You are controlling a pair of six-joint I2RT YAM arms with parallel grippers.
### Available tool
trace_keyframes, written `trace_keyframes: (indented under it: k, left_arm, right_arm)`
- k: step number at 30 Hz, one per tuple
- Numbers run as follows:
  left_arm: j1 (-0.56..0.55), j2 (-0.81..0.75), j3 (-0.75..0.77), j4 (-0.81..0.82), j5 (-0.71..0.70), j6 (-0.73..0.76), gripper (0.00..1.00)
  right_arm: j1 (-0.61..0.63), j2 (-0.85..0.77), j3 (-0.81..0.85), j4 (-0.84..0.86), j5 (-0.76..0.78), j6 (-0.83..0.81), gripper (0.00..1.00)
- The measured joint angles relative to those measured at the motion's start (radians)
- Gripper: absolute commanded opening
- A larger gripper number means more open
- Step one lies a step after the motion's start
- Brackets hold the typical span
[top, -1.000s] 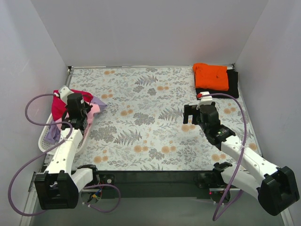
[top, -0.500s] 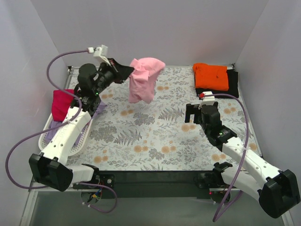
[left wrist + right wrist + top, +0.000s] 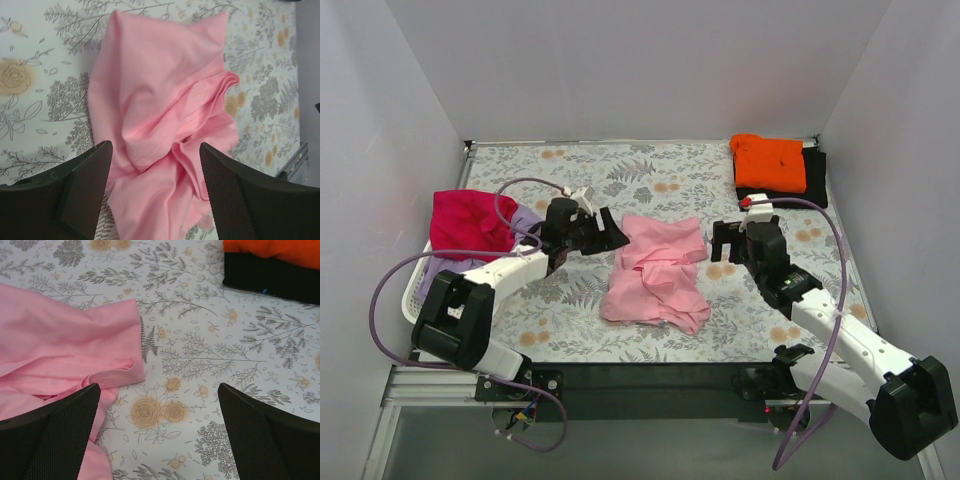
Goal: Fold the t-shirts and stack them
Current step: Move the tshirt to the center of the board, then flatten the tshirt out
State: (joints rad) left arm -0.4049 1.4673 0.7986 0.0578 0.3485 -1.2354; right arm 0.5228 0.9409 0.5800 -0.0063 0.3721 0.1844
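A light pink t-shirt (image 3: 657,270) lies crumpled in the middle of the table. My left gripper (image 3: 617,232) hovers at its left edge, open. In the left wrist view the pink cloth (image 3: 160,100) lies loose below the spread left gripper (image 3: 155,160). My right gripper (image 3: 728,238) stands open just right of the shirt, over bare table. Its wrist view shows the right gripper (image 3: 159,395) and a pink sleeve (image 3: 65,345) at the left. A folded orange t-shirt (image 3: 770,160) rests on a black one (image 3: 817,180) at the back right.
A white laundry basket (image 3: 420,290) at the left edge holds a magenta-red t-shirt (image 3: 465,220) and a lavender one (image 3: 527,215). White walls close in the floral table (image 3: 620,175) on three sides.
My left arm lifted the pink t-shirt out of the basket, swung it over the table and let it go; it now lies mid-table. The right arm barely moved.
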Motion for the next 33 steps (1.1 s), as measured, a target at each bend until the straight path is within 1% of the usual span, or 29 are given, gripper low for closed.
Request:
trace_keyframes:
  k: [4, 8, 12, 16, 21, 27, 33]
  left_arm:
    - [-0.024, -0.013, -0.092, 0.032, -0.033, -0.004, 0.66]
    - [-0.056, -0.062, -0.134, 0.060, -0.061, -0.005, 0.66]
    - [-0.071, -0.130, -0.171, 0.084, -0.066, -0.010, 0.66]
    - [-0.071, -0.167, -0.193, 0.087, -0.072, -0.018, 0.66]
    - [-0.079, -0.211, -0.219, 0.083, -0.064, -0.017, 0.64]
    - [-0.176, -0.284, -0.224, 0.067, -0.080, 0.015, 0.63]
    - [-0.269, -0.305, -0.241, 0.056, -0.094, 0.048, 0.59]
  right_arm:
    - [0.035, 0.051, 0.002, 0.002, -0.070, 0.021, 0.91]
    - [0.089, 0.092, -0.006, 0.009, -0.142, 0.049, 0.89]
    - [0.137, 0.100, -0.026, 0.020, -0.214, 0.064, 0.88]
    - [0.166, 0.122, -0.048, 0.082, -0.329, 0.073, 0.86]
    - [0.168, 0.237, -0.047, 0.159, -0.444, 0.080, 0.84]
    - [0.177, 0.376, -0.047, 0.209, -0.534, 0.095, 0.78]
    - [0.191, 0.414, -0.045, 0.250, -0.569, 0.108, 0.70]
